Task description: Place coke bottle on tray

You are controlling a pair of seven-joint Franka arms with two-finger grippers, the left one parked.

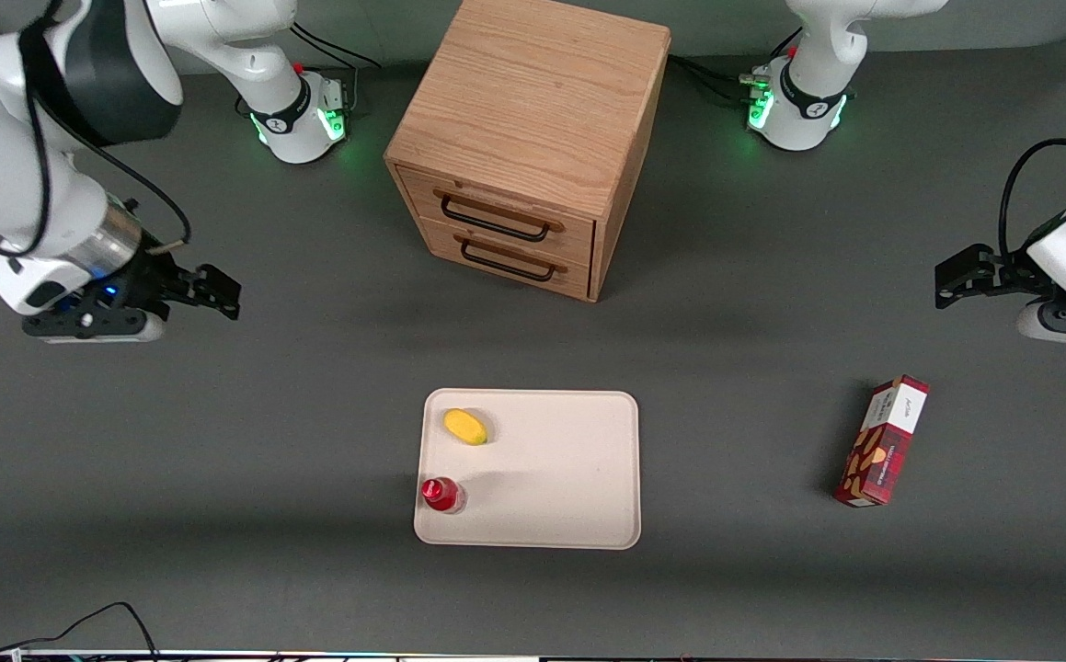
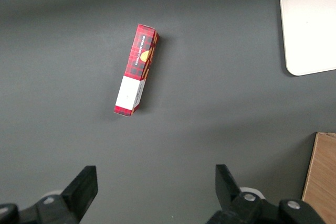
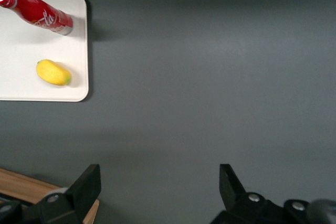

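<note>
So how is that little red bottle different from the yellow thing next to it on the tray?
The coke bottle stands upright; the yellow fruit lies on its side. The bottle is red with white script; the fruit is plain yellow. The bottle sits nearer the front camera. Both rest on the tray, untouched: the hand is open, off toward the working arm's end.

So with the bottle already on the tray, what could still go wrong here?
The coke bottle stands upright right at the rim of the tray, so a small bump might tip it off onto the table. If it fell the other way, it could roll into the yellow fruit. The hand is open and well clear toward the working arm's end, so contact looks unlikely.
</note>
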